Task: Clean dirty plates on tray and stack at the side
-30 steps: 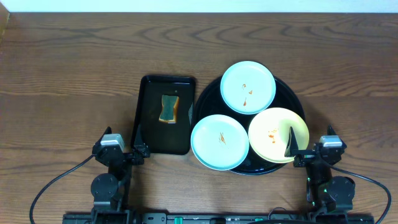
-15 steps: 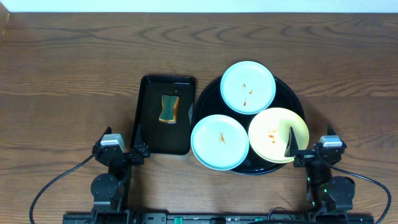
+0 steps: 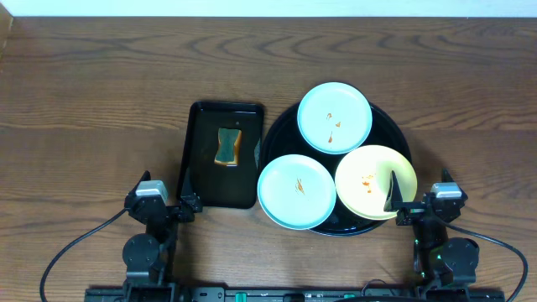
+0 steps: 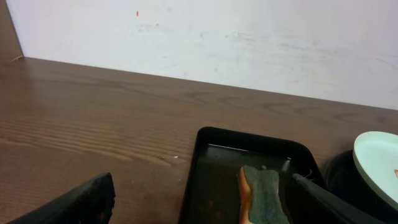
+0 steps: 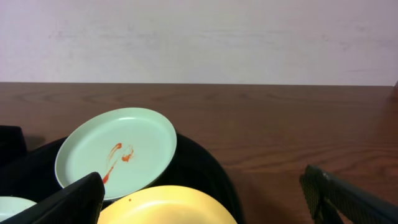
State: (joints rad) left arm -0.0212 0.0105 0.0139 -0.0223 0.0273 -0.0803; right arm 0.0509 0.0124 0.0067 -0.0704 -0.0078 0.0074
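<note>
both of my hands are parked at the near edge of the desk, and as i judge it the cleaning has not started. my left hand is spread wide and empty, pointing at the small rectangular tray where the sponge lies flat. my right hand is just as wide and holds nothing, with one finger reaching over the near edge of the yellow plate. all three plates sit on the round black tray: the far mint plate at the back, the near mint plate at the near left, seeming to ride over the rim, and the yellow one at the near right, edge to edge with it. each shows orange-red smears. i think the next move is for my left hand to go forward and down and close on the sponge, while my right steadies or lifts a plate by its rim. the shallow rims will likely want a careful, low pinch.
</note>
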